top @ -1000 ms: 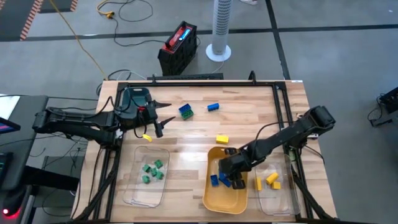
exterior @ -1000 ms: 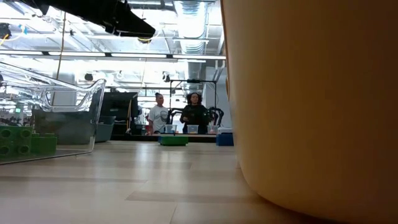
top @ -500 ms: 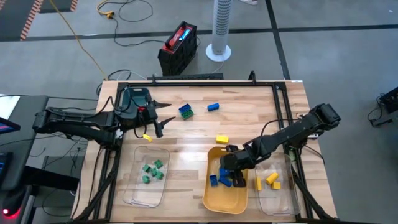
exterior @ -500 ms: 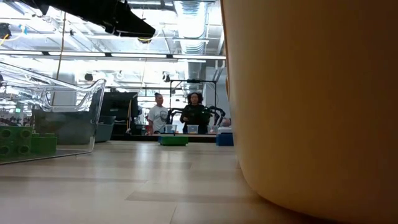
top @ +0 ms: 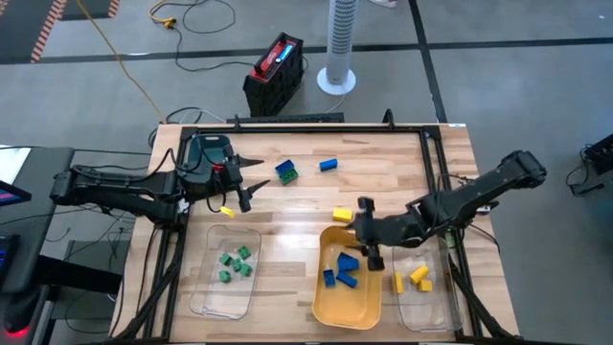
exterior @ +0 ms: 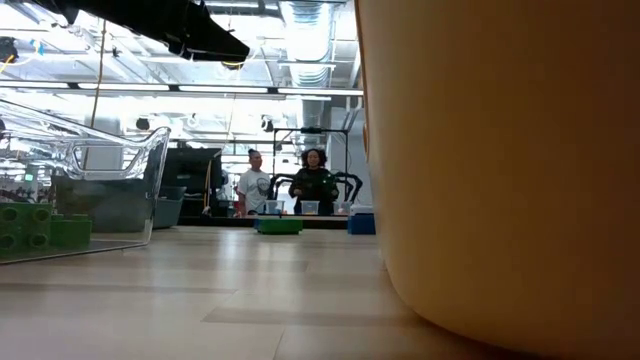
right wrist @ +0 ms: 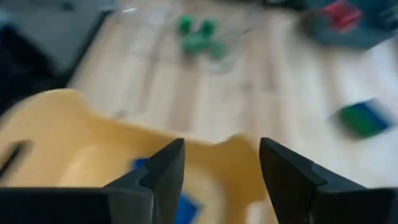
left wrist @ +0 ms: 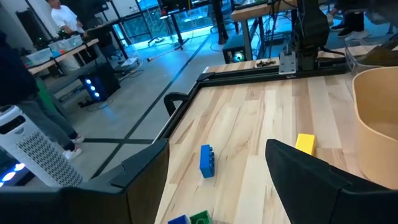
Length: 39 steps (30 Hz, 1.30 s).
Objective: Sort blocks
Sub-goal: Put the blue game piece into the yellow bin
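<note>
Right pincer (top: 369,234) now lifted out of yellow tray (top: 329,301), empty, fingers apart, above its far rim. 3 blue blocks (top: 341,270) left inside. Left pincer (top: 247,182) unmoved near table's left edge, open.

The pale wooden surface (top: 383,163) stands on a grey concrete floor (top: 498,86) crossed by dark seams. Beyond its twelve o'clock edge a white tower fan (top: 340,43) rises at about one o'clock, with a black and red case (top: 274,72) beside it at eleven o'clock. A yellow cable (top: 124,67) trails across the floor toward ten o'clock. Seen level across the surface, the room is an open hall with ducts and strip lights (exterior: 200,90) overhead, and two people (exterior: 300,185) stand at a far bench.
</note>
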Motion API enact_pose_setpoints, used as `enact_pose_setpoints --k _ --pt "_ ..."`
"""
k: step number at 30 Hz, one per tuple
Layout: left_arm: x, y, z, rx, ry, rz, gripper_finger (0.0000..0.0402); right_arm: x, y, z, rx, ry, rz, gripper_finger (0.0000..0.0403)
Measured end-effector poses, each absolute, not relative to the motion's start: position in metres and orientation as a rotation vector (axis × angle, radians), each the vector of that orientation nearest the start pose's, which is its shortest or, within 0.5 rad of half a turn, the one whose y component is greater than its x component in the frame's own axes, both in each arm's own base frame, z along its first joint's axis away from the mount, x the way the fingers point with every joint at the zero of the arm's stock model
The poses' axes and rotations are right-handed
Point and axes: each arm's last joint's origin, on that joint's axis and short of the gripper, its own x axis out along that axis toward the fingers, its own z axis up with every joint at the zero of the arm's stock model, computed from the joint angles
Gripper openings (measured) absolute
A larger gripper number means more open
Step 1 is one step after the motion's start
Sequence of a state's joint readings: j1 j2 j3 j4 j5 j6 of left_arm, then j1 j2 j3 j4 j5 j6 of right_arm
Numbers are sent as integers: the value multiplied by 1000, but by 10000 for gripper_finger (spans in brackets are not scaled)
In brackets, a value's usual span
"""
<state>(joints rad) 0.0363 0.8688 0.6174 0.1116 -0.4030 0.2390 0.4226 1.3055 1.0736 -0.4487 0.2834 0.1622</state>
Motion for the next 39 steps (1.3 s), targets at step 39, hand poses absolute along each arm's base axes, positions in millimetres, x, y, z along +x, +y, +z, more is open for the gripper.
enact_pose_setpoints --k 39 --pt "194 18 287 250 211 418 263 314 -50 207 -160 136 -231 224"
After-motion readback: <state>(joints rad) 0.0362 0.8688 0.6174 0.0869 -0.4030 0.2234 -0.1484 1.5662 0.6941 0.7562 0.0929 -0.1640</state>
